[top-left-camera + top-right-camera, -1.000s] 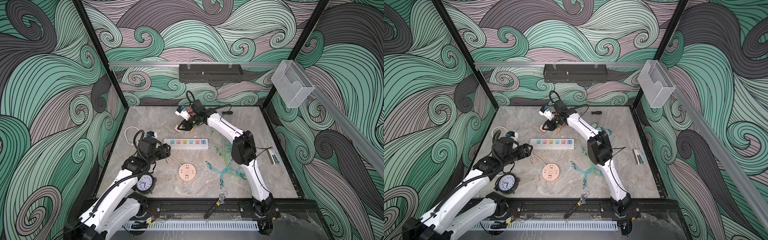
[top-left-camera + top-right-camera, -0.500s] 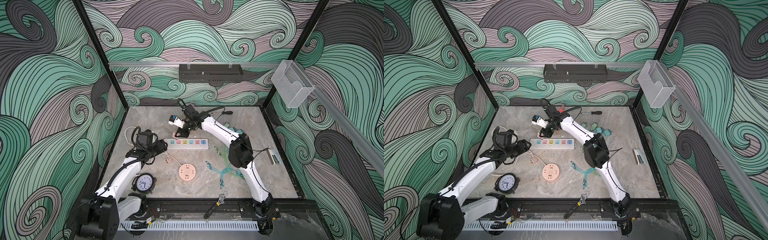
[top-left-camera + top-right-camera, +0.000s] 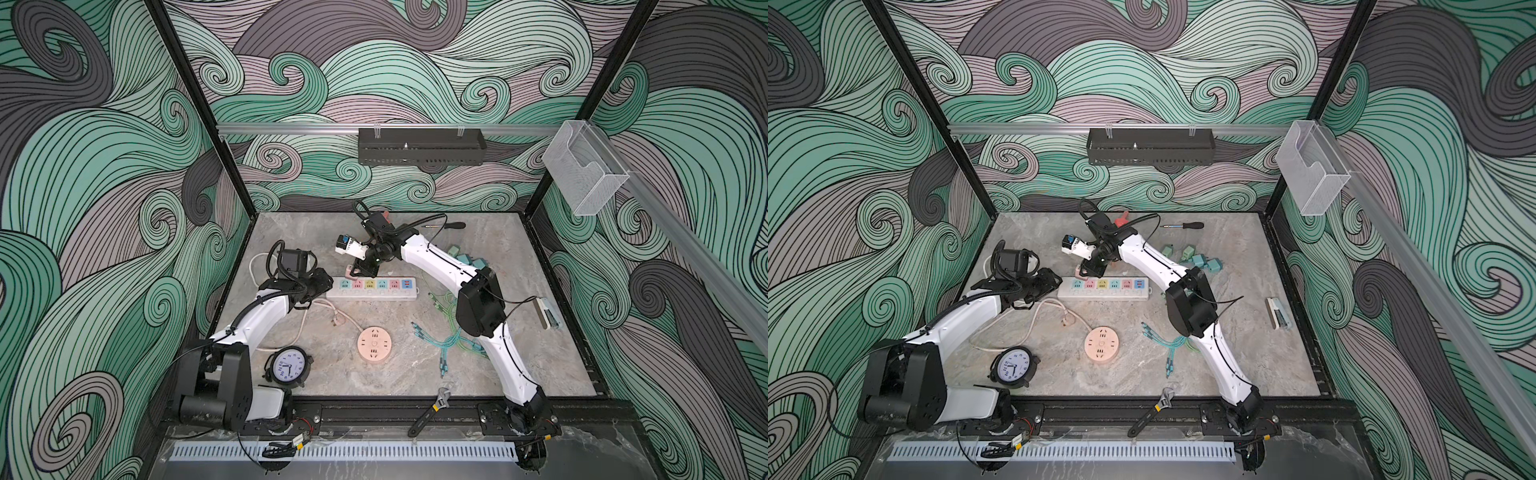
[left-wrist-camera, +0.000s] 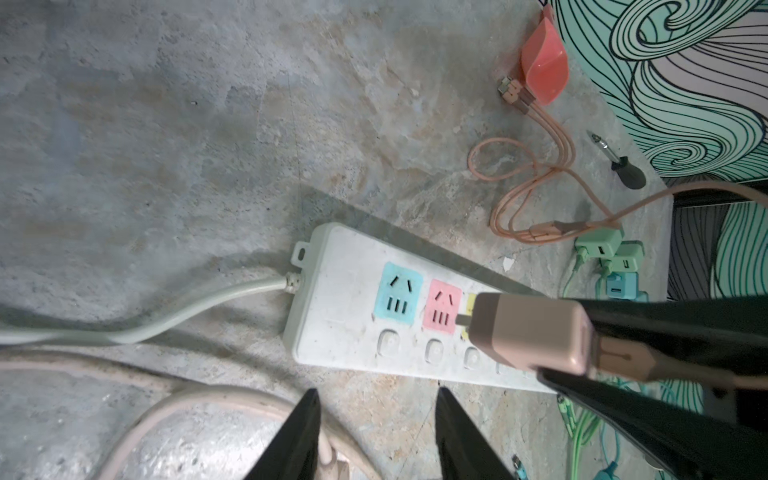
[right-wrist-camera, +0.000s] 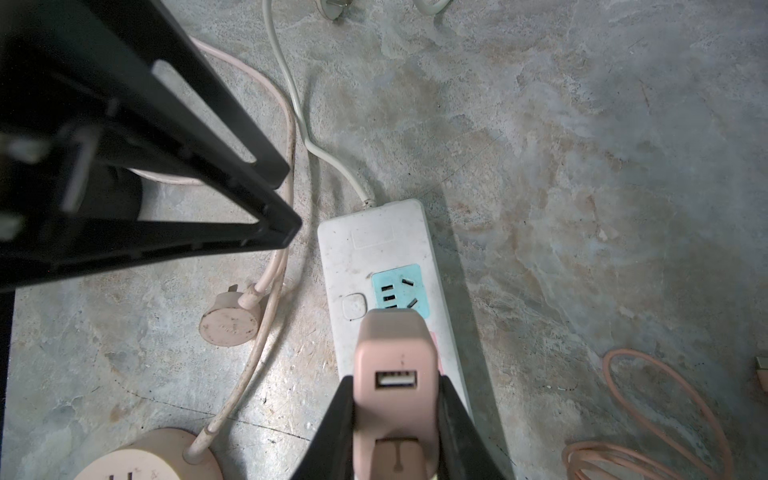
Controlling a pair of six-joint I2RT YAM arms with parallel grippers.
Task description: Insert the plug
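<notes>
My right gripper [image 5: 395, 380] is shut on a pink plug [image 5: 397, 365], a small block with a USB port in its back. It holds the plug low over the left end of the white power strip [image 3: 372, 289], prongs pointing at the pink socket [image 4: 442, 311]; I cannot tell whether they touch. In both top views the right gripper [image 3: 1091, 269] reaches across to that end of the power strip [image 3: 1104, 289]. My left gripper [image 4: 377, 392] stands open beside the strip's left end, nothing between its fingers, a pale cord under one finger [image 4: 305, 419].
A round pink socket hub [image 3: 374, 345] with its cord and round plug [image 3: 338, 320] lies in front of the strip. A clock [image 3: 286, 368] sits front left. Teal cables [image 3: 449, 340], green adapters [image 3: 465, 259], a screwdriver [image 3: 446, 225], stapler [image 3: 548, 316] and wrench [image 3: 430, 411] lie right.
The right gripper has lowered the plug a little toward the strip's left end. The left gripper has come up to that end and its jaws have narrowed.
</notes>
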